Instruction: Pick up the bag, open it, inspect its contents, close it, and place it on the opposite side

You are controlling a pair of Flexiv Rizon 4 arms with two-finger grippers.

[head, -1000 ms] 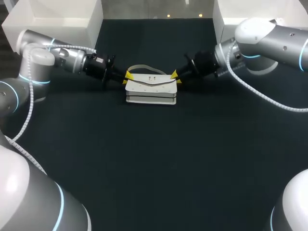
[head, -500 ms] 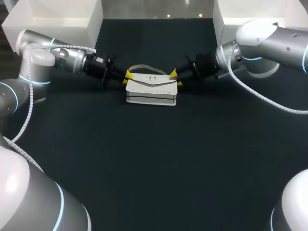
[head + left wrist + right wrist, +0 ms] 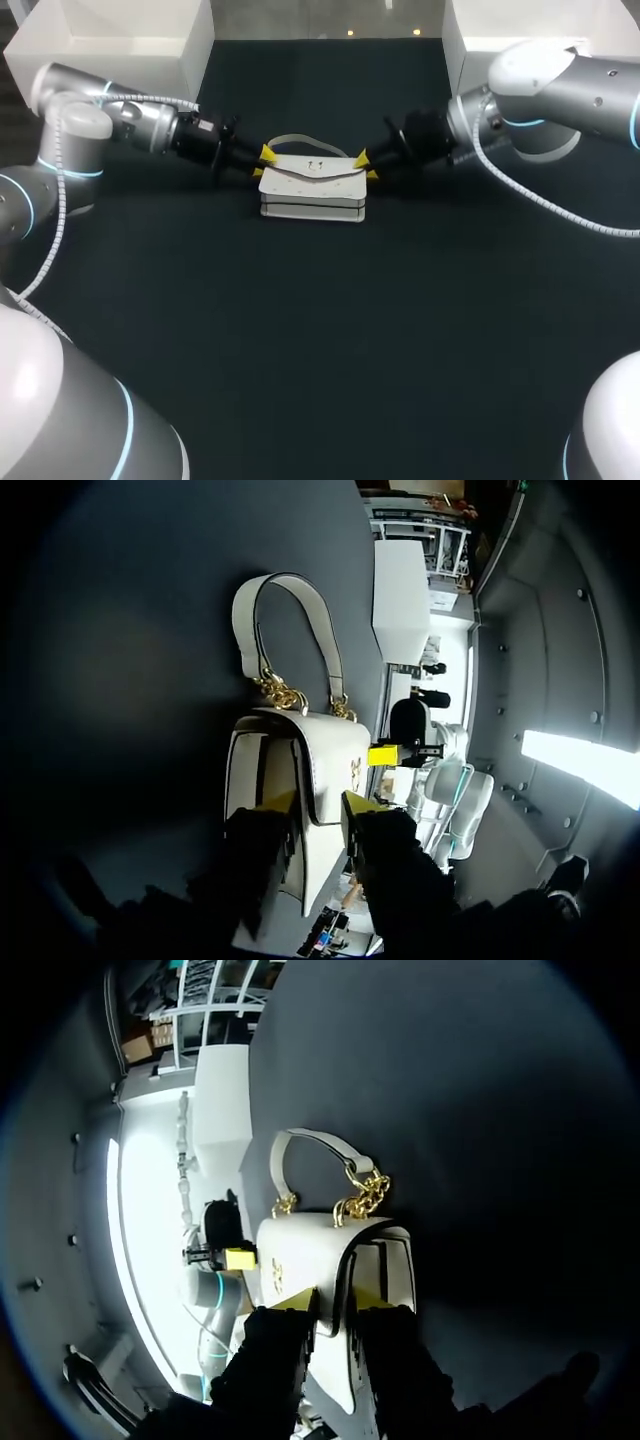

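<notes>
The white bag [image 3: 312, 188] lies in the middle of the far table, flap down, with its handle [image 3: 293, 139] and gold chain behind it. My left gripper [image 3: 264, 159] is at the bag's left end. In the left wrist view, the left gripper [image 3: 319, 805] stands open with the flap's end [image 3: 325, 765] between its fingers. My right gripper [image 3: 363, 163] is at the bag's right end. In the right wrist view, the right gripper [image 3: 334, 1302] is also open, its fingers close on either side of the flap's edge [image 3: 300, 1250].
Two white bins stand at the back corners, one on the left [image 3: 110, 40] and one on the right [image 3: 470, 35]. The dark table [image 3: 320, 330] stretches in front of the bag.
The flap still lies down on the bag and its clasp still shows. My left gripper's fingers have parted. The right gripper drew back slightly; the bag shifted a little left.
</notes>
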